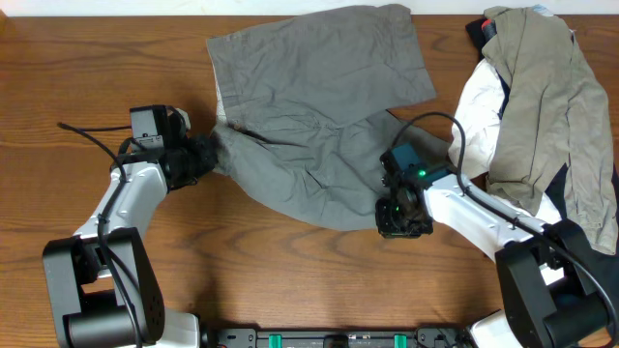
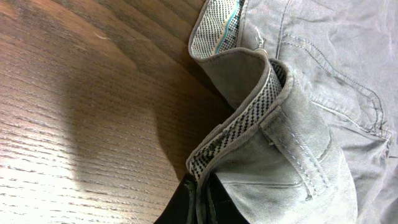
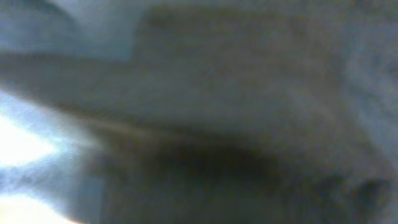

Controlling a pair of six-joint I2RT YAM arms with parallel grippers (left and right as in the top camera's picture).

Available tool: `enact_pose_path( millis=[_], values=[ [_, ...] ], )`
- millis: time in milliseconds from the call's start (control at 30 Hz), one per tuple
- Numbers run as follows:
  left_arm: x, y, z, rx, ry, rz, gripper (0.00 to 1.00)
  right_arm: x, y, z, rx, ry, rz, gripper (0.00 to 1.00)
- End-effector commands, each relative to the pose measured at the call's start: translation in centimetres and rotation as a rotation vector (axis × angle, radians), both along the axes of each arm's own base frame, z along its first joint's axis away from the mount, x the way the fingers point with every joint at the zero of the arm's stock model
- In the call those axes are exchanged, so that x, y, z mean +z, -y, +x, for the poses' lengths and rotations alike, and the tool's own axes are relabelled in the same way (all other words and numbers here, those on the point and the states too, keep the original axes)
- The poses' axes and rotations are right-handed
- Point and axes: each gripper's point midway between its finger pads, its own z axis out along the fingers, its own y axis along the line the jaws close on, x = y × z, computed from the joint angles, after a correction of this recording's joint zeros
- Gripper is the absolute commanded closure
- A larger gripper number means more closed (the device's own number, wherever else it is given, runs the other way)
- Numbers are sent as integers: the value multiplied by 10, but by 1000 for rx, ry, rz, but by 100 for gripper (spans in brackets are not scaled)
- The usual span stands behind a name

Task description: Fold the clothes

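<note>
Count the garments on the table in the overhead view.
4 visible: grey shorts spread mid-table. Heaped at the right are a khaki garment on top, a white one beneath it, and a navy one peeking out lower down. More may be hidden underneath.

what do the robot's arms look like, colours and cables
The left arm and right arm are white links with black joints and bases. A black cable trails from the left; the right wrist carries a teal block with a green light.

Left arm [image 1: 126, 198] extended from near-left base, elbow bent, left hand [image 1: 205, 155] pointed right, fingers [image 2: 186, 202] pinched closed, right arm [image 1: 474, 217] reached inward, right hand [image 1: 399, 222] lowered, finger state blurred.
</note>
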Motion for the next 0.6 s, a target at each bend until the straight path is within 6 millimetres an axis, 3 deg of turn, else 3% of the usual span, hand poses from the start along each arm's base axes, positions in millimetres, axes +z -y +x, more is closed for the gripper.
enact_pose_path(
  millis=[0,333,567],
  values=[
    [2,-1,4,2,4,-3,94,-3,1,4,-23,32,-16,73],
    [2,-1,4,2,1,-3,94,-3,-2,11,-21,63,-1,64],
    [2,-1,4,2,0,-3,94,-16,-1,-10,4,5,-18,67]
  ],
)
